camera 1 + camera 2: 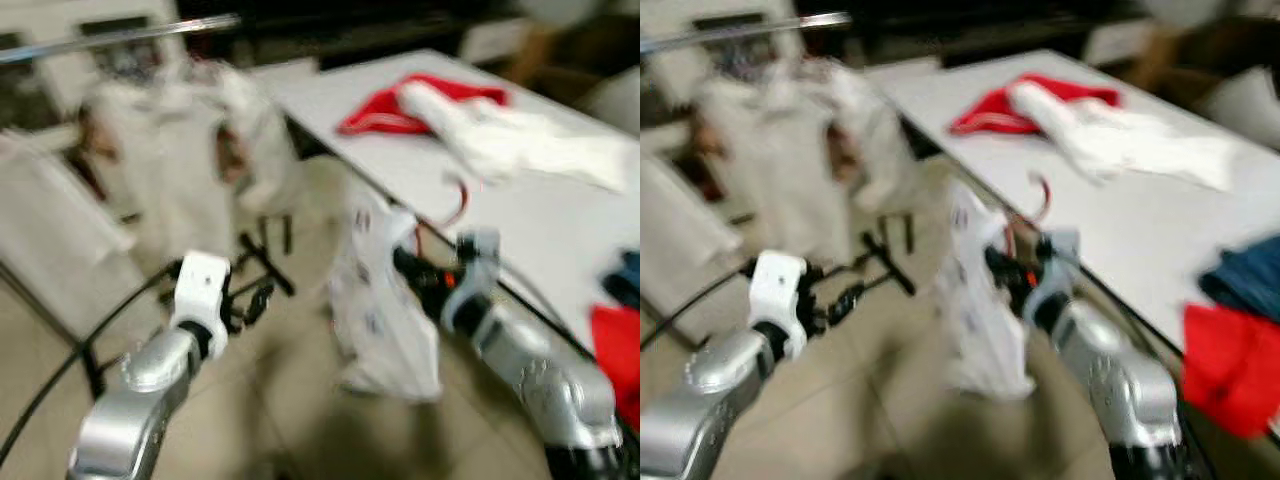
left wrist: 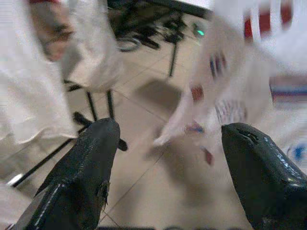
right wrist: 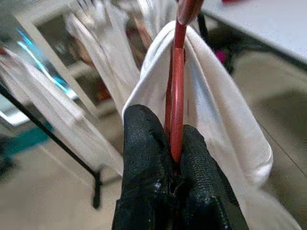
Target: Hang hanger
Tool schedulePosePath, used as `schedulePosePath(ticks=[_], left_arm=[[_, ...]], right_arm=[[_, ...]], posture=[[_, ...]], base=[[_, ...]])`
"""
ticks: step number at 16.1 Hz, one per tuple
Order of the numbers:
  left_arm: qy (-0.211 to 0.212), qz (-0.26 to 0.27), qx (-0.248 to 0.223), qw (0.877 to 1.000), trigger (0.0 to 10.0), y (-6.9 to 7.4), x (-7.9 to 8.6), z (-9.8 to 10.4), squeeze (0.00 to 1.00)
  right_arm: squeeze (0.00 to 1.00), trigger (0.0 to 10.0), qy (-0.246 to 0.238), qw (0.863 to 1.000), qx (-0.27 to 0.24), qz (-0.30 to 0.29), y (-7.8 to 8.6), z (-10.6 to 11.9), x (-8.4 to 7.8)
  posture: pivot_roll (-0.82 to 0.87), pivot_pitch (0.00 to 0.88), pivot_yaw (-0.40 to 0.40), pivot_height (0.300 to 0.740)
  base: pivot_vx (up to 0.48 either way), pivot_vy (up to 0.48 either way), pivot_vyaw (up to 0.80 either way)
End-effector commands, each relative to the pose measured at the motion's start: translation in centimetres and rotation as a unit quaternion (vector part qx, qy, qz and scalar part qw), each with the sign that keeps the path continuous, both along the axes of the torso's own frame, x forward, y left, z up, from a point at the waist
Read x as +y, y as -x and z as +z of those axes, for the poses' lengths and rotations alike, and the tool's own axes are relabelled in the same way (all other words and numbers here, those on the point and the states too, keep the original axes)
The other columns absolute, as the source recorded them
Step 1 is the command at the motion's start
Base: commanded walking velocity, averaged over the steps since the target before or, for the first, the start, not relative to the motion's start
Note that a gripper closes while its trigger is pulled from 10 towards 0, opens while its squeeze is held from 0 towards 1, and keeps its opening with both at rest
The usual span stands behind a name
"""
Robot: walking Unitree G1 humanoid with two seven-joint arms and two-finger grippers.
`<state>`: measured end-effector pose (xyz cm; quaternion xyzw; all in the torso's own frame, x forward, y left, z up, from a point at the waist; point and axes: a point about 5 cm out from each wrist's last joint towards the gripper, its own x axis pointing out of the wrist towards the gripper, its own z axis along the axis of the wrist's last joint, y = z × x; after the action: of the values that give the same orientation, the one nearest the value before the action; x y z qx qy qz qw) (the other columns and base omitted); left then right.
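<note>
Silver and shiny, the clothes rail (image 1: 120, 38) runs along the top on the left, and soft white clothes (image 1: 170, 160) hang under it, though the head views are blurry. Lower down, the left gripper (image 2: 165, 158) is up over the smooth tiled floor (image 2: 144, 158) with its two black fingers spread wide and nothing between them. Next comes a thin white shirt (image 1: 385, 300) with small coloured marks, hanging loose on a red hanger (image 3: 177, 81). The right gripper (image 3: 173, 165) squeezes the hanger's red rod tight, beside the edge of the flat white table (image 1: 520, 230). On the table lie a red cloth (image 1: 385, 115), a white cloth (image 1: 510, 135), something blue (image 1: 1245, 275) and more red (image 1: 1230, 365).
</note>
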<state>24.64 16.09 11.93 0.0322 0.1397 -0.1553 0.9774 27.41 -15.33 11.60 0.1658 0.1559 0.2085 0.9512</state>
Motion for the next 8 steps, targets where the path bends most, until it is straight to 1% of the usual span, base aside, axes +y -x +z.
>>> schedulePosePath(ticks=[1, 3, 5, 7, 8], left_arm=[[-0.015, 0.010, -0.014, 1.000, 10.0, -0.1, 0.6, 0.1, 0.00], [-0.020, 0.006, -0.035, 0.999, 10.0, -0.2, 0.6, 0.3, 0.00], [-0.027, -0.001, -0.050, 0.998, 10.0, -0.6, 0.3, 0.7, 0.00], [-0.032, -0.005, -0.057, 0.998, 10.0, -0.9, 0.2, 1.0, 0.00], [-0.033, -0.007, -0.063, 0.997, 10.0, -1.2, 0.1, 1.1, 0.00]], right_arm=[[0.00, 10.0, 0.004, 1.000, -0.021, -0.018, -0.3, 0.3, 0.0], [0.00, 10.0, 0.004, 0.999, -0.031, -0.010, -0.4, 0.1, 0.5], [0.00, 10.0, 0.005, 0.999, -0.044, 0.001, -1.0, 0.3, 1.2], [0.00, 10.0, 0.007, 0.998, -0.055, 0.005, -1.4, 0.6, 1.6], [0.00, 10.0, 0.012, 0.998, -0.061, 0.009, -1.7, 0.6, 1.8]], posture=[[-0.11, 0.000, -0.035, 0.719], [-0.10, 0.000, -0.038, 0.719], [-0.09, 0.000, -0.043, 0.719], [-0.09, 0.000, -0.043, 0.719], [-0.08, 0.000, -0.041, 0.719]], base=[[0.000, 0.000, 0.79], [0.000, 0.000, 0.79], [0.000, 0.000, 0.79], [0.000, -0.337, 0.79], [0.000, -0.480, 0.79]])
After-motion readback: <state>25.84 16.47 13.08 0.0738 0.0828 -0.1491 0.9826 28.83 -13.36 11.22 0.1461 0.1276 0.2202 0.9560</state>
